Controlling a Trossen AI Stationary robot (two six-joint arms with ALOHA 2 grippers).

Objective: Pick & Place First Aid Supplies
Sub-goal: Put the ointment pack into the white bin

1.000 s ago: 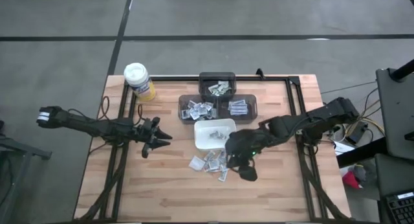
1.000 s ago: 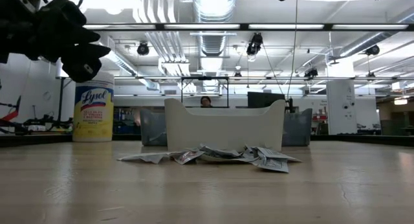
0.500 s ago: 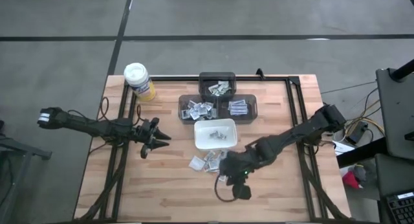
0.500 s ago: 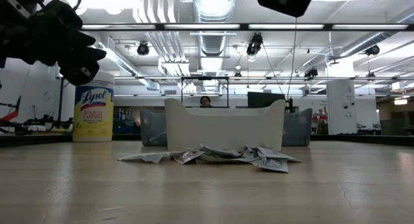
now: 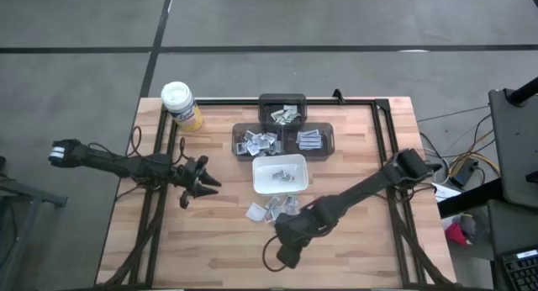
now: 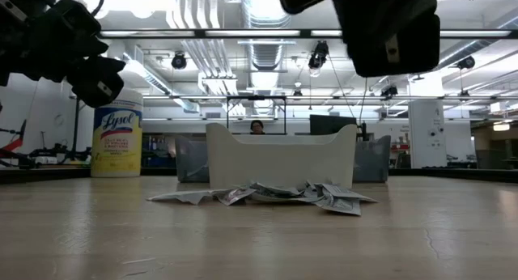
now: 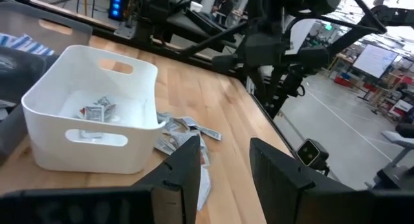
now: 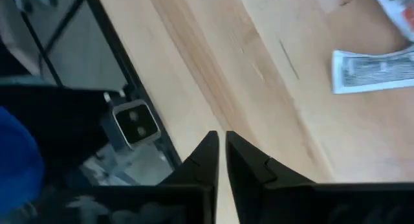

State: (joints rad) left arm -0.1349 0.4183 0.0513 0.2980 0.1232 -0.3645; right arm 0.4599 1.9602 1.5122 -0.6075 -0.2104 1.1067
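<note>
packets: small flat white-and-grey first aid packets (image 5: 271, 209) lie in a loose heap on the wooden table (image 5: 361, 240), just below centre of the high view, right against the lower edge of the white dish (image 5: 280, 175); in the low view the same heap sits in front of the dish at mid frame.
dish contents: a few packets (image 7: 97, 111) lie on the floor of the dish, seen in the left wrist view.
dark bins: three dark bins (image 5: 283, 131) above the dish in the high view, each holding more packets.
right gripper: right gripper (image 5: 284, 256) hangs low of centre in the high view, below the heap and apart from it; its fingers (image 8: 206, 160) are almost pressed together, a thin gap between the tips, nothing pinched.
left gripper: left gripper (image 5: 210, 183) hovers at mid-left of the high view, well apart from the dish; fingers (image 7: 184, 169) spread, nothing between them.
canister: yellow canister with a white lid (image 5: 180, 103) stands at the table's upper left corner.
background: a person (image 6: 257, 127) shows behind the dish in the low view.
</note>
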